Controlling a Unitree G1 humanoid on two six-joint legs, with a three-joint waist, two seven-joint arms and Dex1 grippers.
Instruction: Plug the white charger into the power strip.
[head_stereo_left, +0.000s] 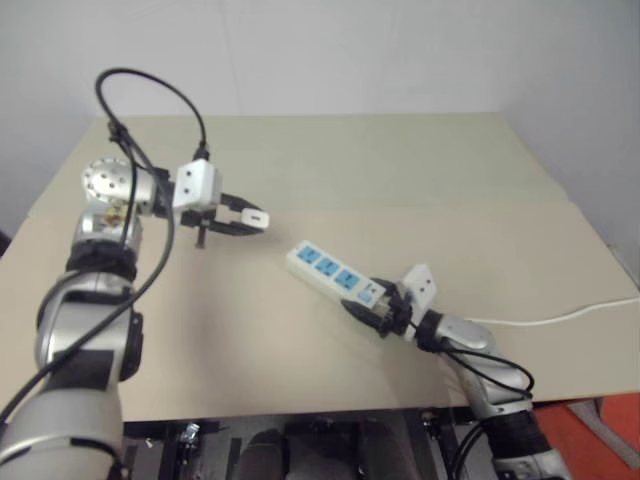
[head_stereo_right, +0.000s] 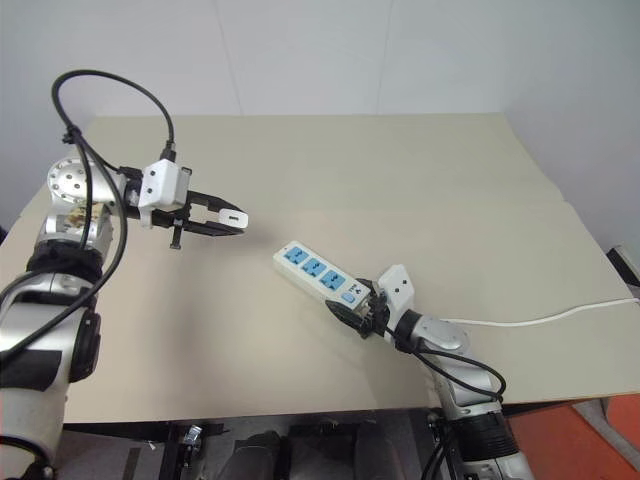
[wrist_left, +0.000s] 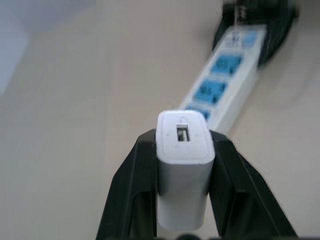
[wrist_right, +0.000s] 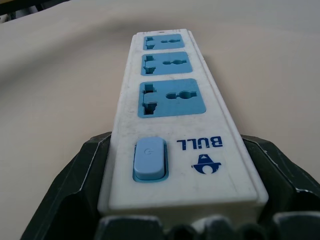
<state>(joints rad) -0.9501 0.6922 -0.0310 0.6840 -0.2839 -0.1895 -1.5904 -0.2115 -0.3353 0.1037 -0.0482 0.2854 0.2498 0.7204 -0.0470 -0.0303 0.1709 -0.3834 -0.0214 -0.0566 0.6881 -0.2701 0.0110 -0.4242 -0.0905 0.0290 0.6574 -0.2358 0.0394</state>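
Observation:
My left gripper (head_stereo_left: 250, 219) hangs above the table at the left, shut on the white charger (head_stereo_left: 258, 217). The charger (wrist_left: 183, 150) sits between the two black fingers, its end with a small port facing the wrist camera. The gripper points to the right, toward the power strip (head_stereo_left: 329, 269), with a gap between them. The strip is a white bar with three blue socket faces, lying at a slant in the middle of the table. My right gripper (head_stereo_right: 356, 307) is shut on the power strip (wrist_right: 170, 115) at its switch end, a black finger on each side.
The beige table (head_stereo_left: 420, 170) has bare room all round the strip. A thin white cable (head_stereo_left: 560, 318) runs from the strip's switch end off to the right edge. A black cable (head_stereo_left: 150, 85) loops above my left wrist.

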